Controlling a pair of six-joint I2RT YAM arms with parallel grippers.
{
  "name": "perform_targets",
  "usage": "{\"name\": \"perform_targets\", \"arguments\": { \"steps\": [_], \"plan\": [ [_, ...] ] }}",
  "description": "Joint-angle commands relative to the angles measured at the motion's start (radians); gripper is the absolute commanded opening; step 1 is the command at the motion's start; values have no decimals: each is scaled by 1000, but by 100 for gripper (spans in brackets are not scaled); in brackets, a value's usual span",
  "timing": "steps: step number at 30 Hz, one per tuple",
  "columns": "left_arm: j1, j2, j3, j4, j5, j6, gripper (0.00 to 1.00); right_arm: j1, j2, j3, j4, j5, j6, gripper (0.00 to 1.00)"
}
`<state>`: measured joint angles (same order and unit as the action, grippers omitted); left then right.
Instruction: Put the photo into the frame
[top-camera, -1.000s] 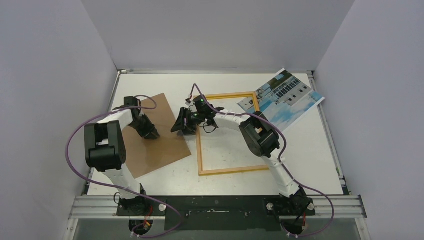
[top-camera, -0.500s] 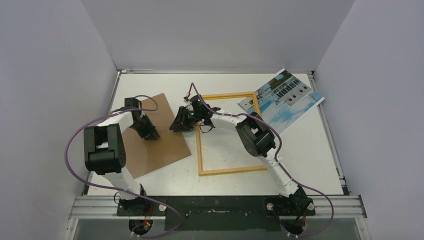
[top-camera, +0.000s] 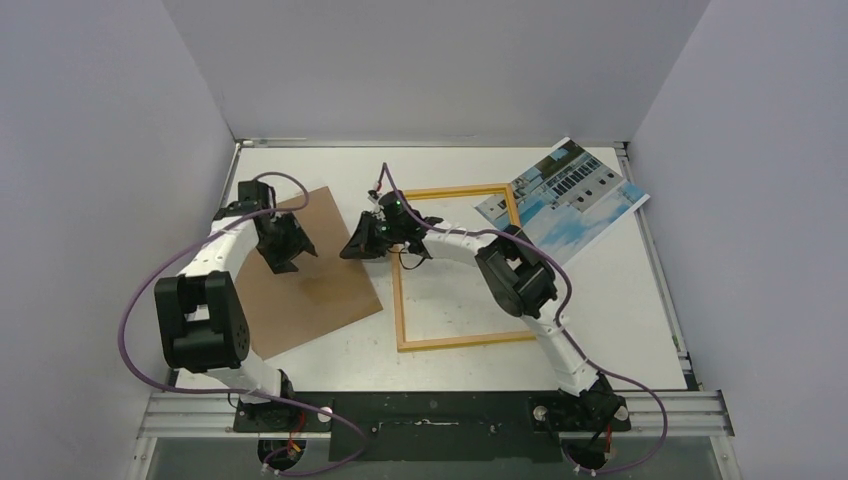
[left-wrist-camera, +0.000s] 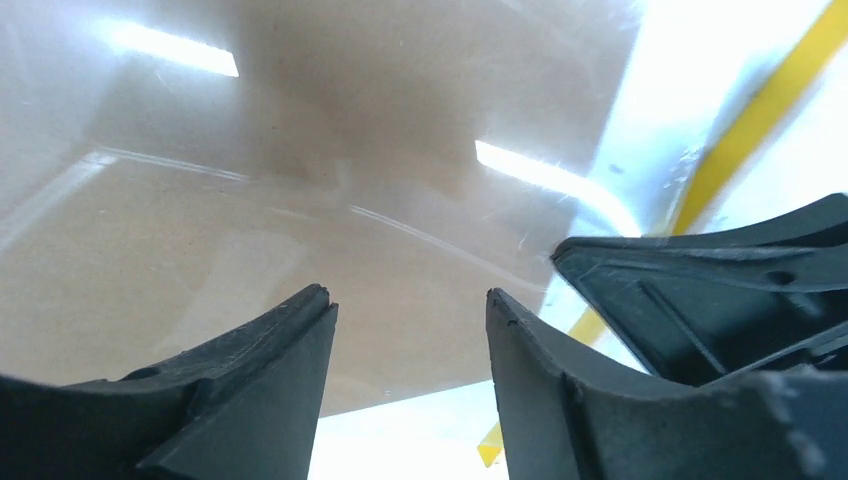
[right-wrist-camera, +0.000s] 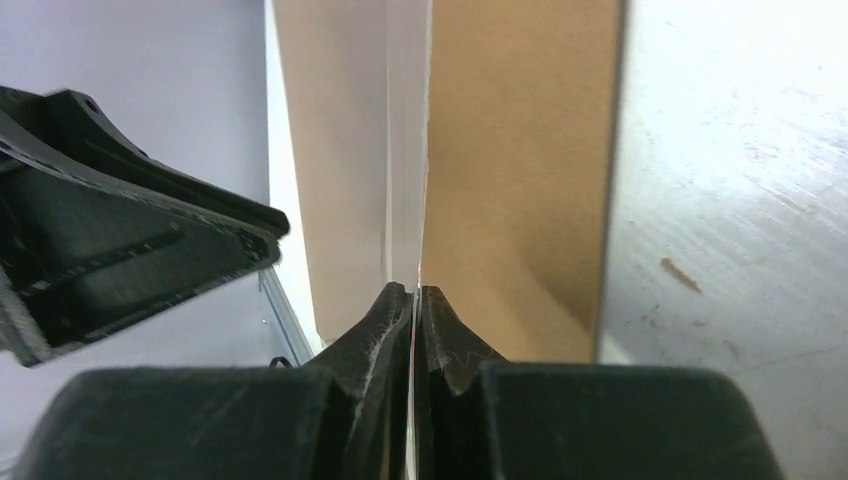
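**A:** surface (top-camera: 620, 300) + room, quick rundown?

**B:** White surface, boxed by plain grey walls (top-camera: 430, 70) left, far and right. Arm bases sit on a metal rail (top-camera: 440, 410) at near edge. Brown backing board (top-camera: 330, 290) is left of ctr, skewed, its right corner just beside the frame's left side. The frame (top-camera: 455, 340) lies flat at ctr, wood side up, bare surface showing inside it. The photo (top-camera: 570, 205) is far right, face up, skewed. One corner overlaps frame's far-right corner, opposite corner close to right wall.

**A:** claws?

**B:** Left claw (top-camera: 284, 245) is over board's far part, fingers apart, nothing btw them. Right claw (top-camera: 356, 246) is btw board and frame's far-left corner, pinched together on the edge of a thin clear sheet (right-wrist-camera: 408, 150), seen edge-on from right wrist cam.

**A:** room to move?

**B:** Bare strip right of frame up to right wall, another along near edge. Tight at far left, the two claws are near each other.
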<state>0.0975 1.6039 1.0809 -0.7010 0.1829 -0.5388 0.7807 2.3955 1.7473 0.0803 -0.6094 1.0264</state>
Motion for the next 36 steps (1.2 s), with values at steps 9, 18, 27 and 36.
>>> {"name": "perform_targets", "arguments": {
  "steps": [9,18,27,36],
  "plan": [
    [58,-118,328,-205,15,-23,77,-63,-289,21,-50,39,-14,0],
    [117,-113,488,-198,104,-68,80,-166,-445,42,-133,45,19,0],
    [125,-108,390,-27,244,-134,79,-295,-558,89,-262,36,-21,0],
    [31,-102,191,84,251,-142,78,-463,-688,70,-496,178,-189,0]
  ]
}}
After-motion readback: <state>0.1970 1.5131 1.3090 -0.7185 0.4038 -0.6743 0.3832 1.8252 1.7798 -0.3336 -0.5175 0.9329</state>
